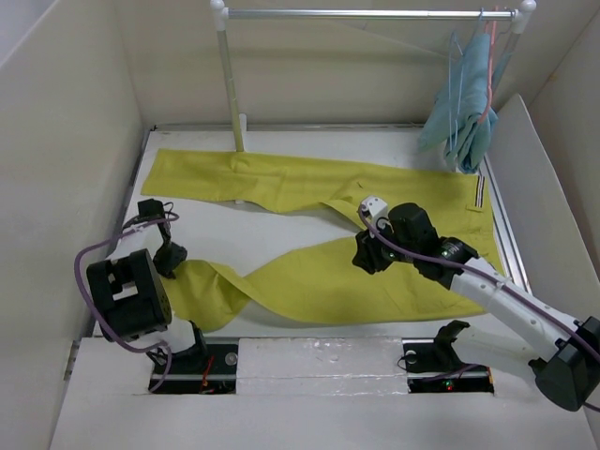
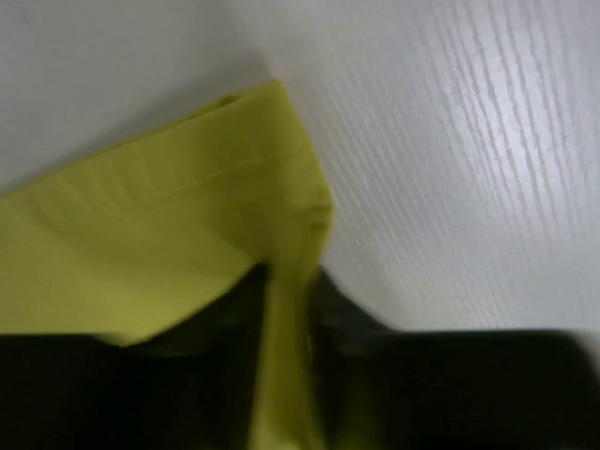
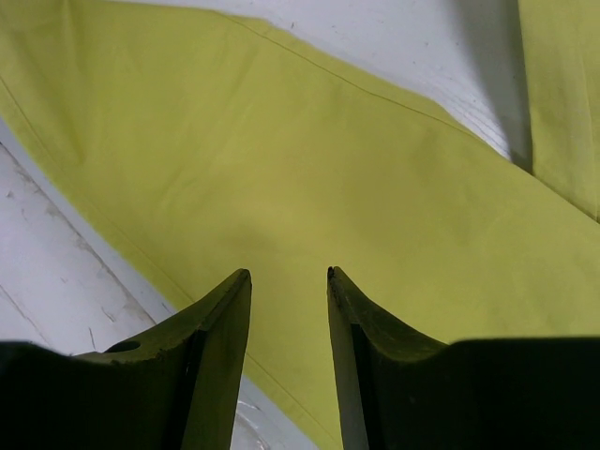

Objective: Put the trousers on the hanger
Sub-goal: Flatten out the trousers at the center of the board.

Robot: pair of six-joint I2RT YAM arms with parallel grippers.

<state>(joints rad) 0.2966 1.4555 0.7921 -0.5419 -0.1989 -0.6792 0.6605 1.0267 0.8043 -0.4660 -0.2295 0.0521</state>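
Note:
The mustard yellow-green trousers [image 1: 309, 183] lie spread flat on the white table, with the striped waistband [image 1: 480, 192] at the far right and both legs running left. My left gripper [image 1: 171, 255] is shut on the hem end of the near leg; in the left wrist view a fold of the trousers [image 2: 169, 244] is pinched between the dark fingers of the left gripper [image 2: 291, 291]. My right gripper [image 1: 367, 253] hovers open over the near leg; in the right wrist view the right gripper [image 3: 288, 274] is empty above the trousers [image 3: 281, 159]. The pale-blue wire hanger [image 1: 455, 94] hangs on the rail at the far right.
A metal rail [image 1: 366, 14] on white posts spans the back, its left post [image 1: 230, 89] standing on the table by the far leg. A pink hanger [image 1: 489, 42] with light-blue cloth [image 1: 467, 108] hangs beside the blue hanger. Walls enclose the table on three sides.

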